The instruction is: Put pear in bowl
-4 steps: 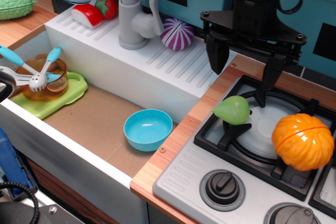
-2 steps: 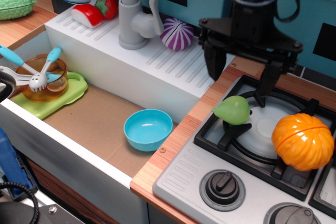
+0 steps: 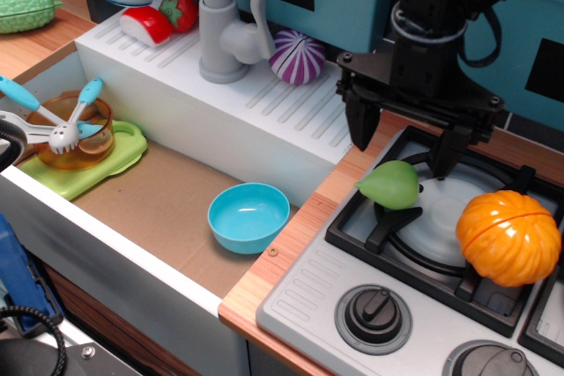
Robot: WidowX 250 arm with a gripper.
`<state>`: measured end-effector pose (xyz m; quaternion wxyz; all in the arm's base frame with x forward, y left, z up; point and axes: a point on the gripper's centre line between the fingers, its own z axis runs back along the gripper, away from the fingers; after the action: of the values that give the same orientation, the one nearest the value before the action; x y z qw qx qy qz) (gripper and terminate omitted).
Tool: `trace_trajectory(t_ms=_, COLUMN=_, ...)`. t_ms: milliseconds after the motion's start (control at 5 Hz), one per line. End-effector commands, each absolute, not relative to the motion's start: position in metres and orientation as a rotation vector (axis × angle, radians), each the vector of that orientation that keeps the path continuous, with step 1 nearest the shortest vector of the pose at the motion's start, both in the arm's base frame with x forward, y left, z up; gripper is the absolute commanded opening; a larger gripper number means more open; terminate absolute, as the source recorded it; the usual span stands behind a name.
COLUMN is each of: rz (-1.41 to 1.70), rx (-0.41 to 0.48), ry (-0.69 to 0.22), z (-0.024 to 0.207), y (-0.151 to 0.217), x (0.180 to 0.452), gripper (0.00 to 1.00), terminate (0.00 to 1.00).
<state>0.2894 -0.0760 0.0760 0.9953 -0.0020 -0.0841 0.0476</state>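
pear [image 3: 389, 184] sits on the stove grate [image 3: 401, 217] at the front-left of the burner, tapered tip pointing left toward the wooden counter strip, clear of the orange pumpkin [image 3: 508, 236]; bowl [image 3: 248, 217] is down in the sink well, empty, left of and lower than the stove; end effector [image 3: 407, 143] hangs right above the pear, fingers spread wide on either side of its back, holding nothing; pear looks like hollow plastic, so probably light and rigid, no crush risk, but the skin is smooth and glossy and the body is rounded, so likely to squirt out of a pinch; best bet is to close across the fat belly near the widest part, not the narrow tip; it rests on grate bars, so it may roll when touched
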Motion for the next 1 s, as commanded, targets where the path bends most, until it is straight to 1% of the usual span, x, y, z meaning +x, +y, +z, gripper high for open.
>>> trace_trajectory(t_ms=0, rz=0.055, rx=-0.03, ry=-0.194, z=0.073, y=-0.076, x=0.288, gripper=1.0, terminate=0.0)
trace_trajectory(t_ms=200, rz=0.03, rx=-0.032, ry=-0.208, z=0.064, y=-0.074, x=0.283, gripper=1.0, terminate=0.0)
trace_trajectory(t_ms=600, rz=0.026, rx=-0.043, ry=-0.255, z=0.047, y=-0.073, x=0.285, gripper=1.0, terminate=0.0)
trace_trajectory(t_ms=800, rz=0.032, rx=-0.065, ry=-0.271, z=0.047, y=-0.072, x=0.286, gripper=0.0, terminate=0.0)
